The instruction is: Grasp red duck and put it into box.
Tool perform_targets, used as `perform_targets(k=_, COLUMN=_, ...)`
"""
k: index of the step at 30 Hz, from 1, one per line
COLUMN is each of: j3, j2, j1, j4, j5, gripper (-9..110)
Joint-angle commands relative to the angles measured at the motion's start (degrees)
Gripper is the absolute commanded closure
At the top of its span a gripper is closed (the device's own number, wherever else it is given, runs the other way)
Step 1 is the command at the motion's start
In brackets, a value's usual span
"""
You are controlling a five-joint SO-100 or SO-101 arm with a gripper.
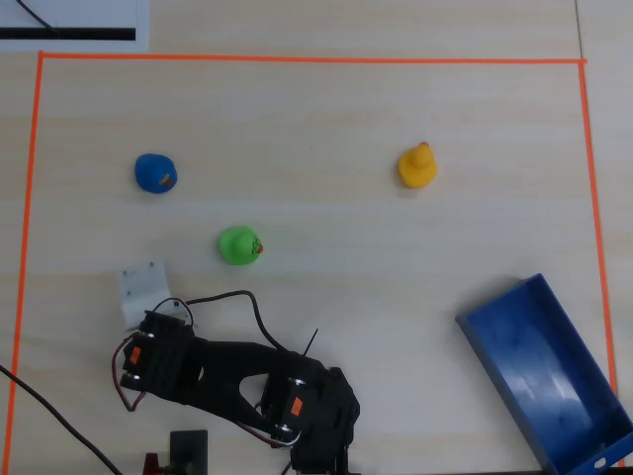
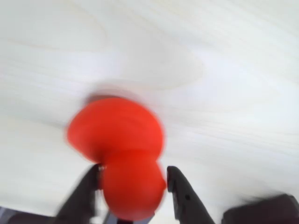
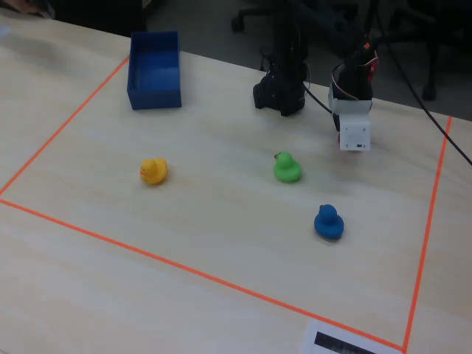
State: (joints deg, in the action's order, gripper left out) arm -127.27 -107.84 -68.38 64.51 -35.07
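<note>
Looking through the wrist view, I have the red duck [image 2: 117, 154] right between the two dark fingers [image 2: 84, 193], its head sitting in the gap and its broader part sticking out ahead of the tips toward the pale table [image 2: 224, 70]. The gripper [image 2: 133, 179] looks parted about a duck's width; the picture is blurred, so I cannot say whether the fingers actually press on it or only flank it.

Neither other camera shows more than a bit of the red duck: overhead, the arm's white wrist block covers that spot, and I see only the green duck [image 1: 238, 245], the blue duck [image 1: 155, 173] and the yellow duck [image 1: 416, 166].

What matters next, I think, is the carry: overhead, the box [image 1: 554, 371] lies well apart, across the table toward the lower right.
</note>
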Motion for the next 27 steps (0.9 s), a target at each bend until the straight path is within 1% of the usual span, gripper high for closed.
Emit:
perform_targets(k=1, j3=-0.79, j2=-1.14, j1=1.23, j4=0.18, j5=0.00, gripper=99)
perform_targets(k=2, j3=-1.23, j2=-1.76, j1=1.41, j4=0.09, j5=-0.26, gripper=101)
perform_targets(k=9, j3=-2.20, j2=-3.96, j1=3.60, j4=2.72, j5=0.88, gripper=101)
perform_targets(k=11, j3=-1.93, j2=-7.65, j1=6.06, j4=5.89, j5=-1.05, gripper=101)
perform_targets(k=13, j3=1.05, j2=-13.80, j1=11.16, j4=11.16, j5=-4.57, gripper=101)
perform_targets(k=16, j3=10.81, j2=-18.28, j1=23.20, j4=20.65, j5=-12.39, gripper=101)
perform_targets(k=18, j3=17.14, j2=-19.34, j1=33.66, j4=23.47, j5=-19.25, gripper=101)
perform_targets(k=23, j3=29.88, j2=-17.84, j1=60.38, j4=22.06, j5=-36.21, gripper=102)
perform_targets(k=27, j3=37.18, j2=-13.10, j1=80.16, j4=17.49, j5=-45.26, gripper=102)
